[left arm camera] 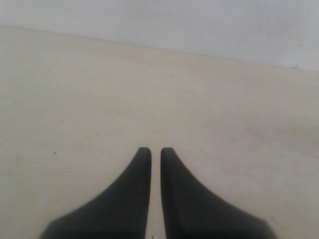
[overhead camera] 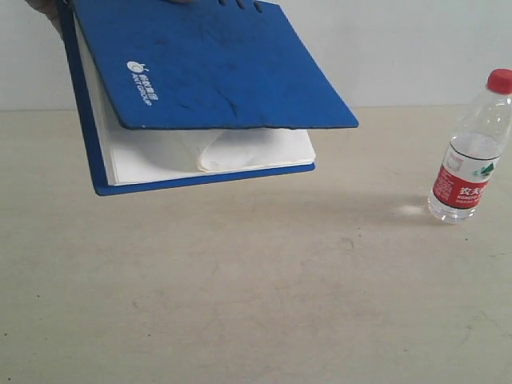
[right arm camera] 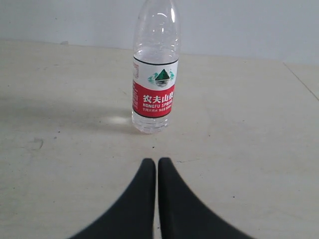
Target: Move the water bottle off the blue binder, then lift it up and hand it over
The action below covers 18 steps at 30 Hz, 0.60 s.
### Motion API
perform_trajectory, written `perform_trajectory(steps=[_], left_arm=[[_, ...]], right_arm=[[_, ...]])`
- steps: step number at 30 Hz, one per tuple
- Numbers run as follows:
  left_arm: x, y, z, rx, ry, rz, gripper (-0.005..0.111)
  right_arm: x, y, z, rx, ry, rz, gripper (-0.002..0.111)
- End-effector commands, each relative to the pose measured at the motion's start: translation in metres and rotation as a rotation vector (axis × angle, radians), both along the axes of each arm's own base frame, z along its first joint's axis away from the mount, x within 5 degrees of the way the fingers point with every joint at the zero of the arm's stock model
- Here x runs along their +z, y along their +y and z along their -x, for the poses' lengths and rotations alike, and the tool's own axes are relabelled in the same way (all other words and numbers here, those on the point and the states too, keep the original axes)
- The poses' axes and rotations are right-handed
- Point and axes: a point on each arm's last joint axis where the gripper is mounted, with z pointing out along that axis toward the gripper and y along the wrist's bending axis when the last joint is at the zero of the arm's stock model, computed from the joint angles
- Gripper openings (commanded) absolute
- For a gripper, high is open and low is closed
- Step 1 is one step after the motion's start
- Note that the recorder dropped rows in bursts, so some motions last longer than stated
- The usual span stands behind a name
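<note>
The blue binder [overhead camera: 216, 72] hangs tilted in the air at the upper left of the exterior view, its cover partly open over the white pages [overhead camera: 200, 156]. The water bottle [overhead camera: 472, 152] stands upright on the table at the far right, apart from the binder. In the right wrist view the water bottle [right arm camera: 155, 74] stands a short way ahead of my right gripper [right arm camera: 157, 162], which is shut and empty. My left gripper [left arm camera: 155, 152] is shut over bare table with nothing in it. Neither gripper shows in the exterior view.
The pale tabletop [overhead camera: 256, 304] runs back to a white wall [overhead camera: 416, 48]. Something skin-coloured [overhead camera: 46, 10] shows at the binder's top left corner, at the frame's edge. A table seam [right arm camera: 299, 79] shows at the far right of the right wrist view.
</note>
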Motion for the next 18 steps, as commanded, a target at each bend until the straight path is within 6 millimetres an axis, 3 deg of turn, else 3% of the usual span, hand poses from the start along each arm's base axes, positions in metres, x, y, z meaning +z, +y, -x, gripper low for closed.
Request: perform_trajectory(steps=[1, 8, 18], left_arm=[[-0.0015, -0.0048, 0.0007, -0.085, 0.01, 0.014, 0.007], [-0.0011, 0.001, 0.0004, 0.022, 0.005, -0.004, 0.007], [-0.0008, 0.0014, 0.0003, 0.026, 0.001, -0.009, 0.007]], right_arm=[[0.0017, -0.0002, 0.0, -0.004, -0.017, -0.002, 0.0], [0.0017, -0.0002, 0.0, -0.004, -0.017, -0.002, 0.0], [0.0017, -0.0002, 0.0, -0.004, -0.017, -0.002, 0.0]])
